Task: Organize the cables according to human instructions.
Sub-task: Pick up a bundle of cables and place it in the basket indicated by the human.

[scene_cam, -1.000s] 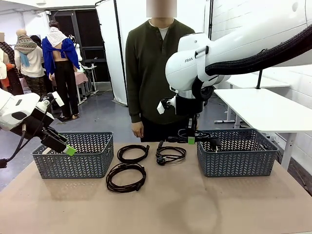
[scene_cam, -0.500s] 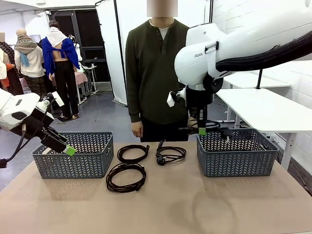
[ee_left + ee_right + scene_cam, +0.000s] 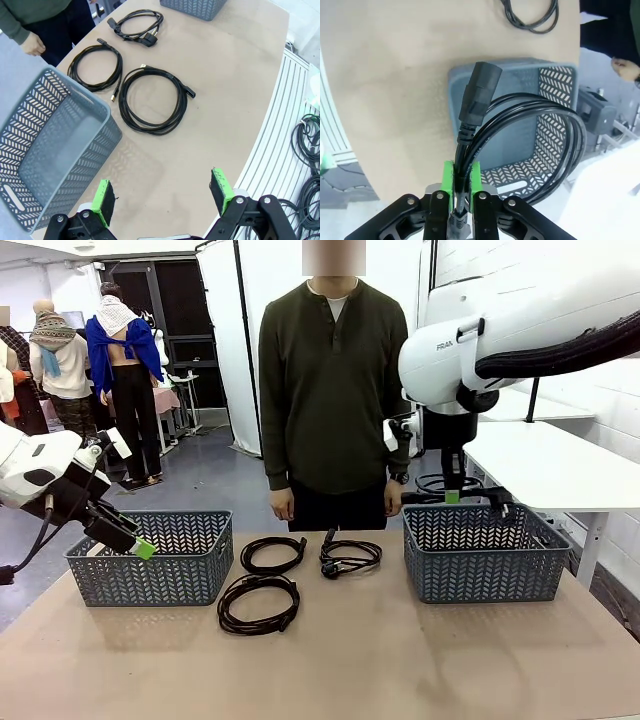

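Observation:
My right gripper (image 3: 452, 497) is shut on a coiled black cable (image 3: 470, 488) and holds it just above the right grey basket (image 3: 485, 560). In the right wrist view the green pads (image 3: 449, 181) pinch the cord below its black plug (image 3: 480, 95), and the loop hangs over the basket (image 3: 470, 75). Three more coiled cables lie on the table between the baskets: one at the back left (image 3: 272, 554), one at the back right (image 3: 350, 557), and one nearer me (image 3: 258, 603). My left gripper (image 3: 140, 545) is open beside the left basket (image 3: 150, 558), with nothing between its fingers (image 3: 104, 202).
A person stands at the far side of the table with both hands (image 3: 283, 506) hanging at the table's edge. The left basket (image 3: 50, 145) holds nothing. Bare brown tabletop (image 3: 380, 660) stretches across the near side.
My right arm has carried its cable to the right and upward, from near the left edge of the right basket to further over it. The left arm has not moved.

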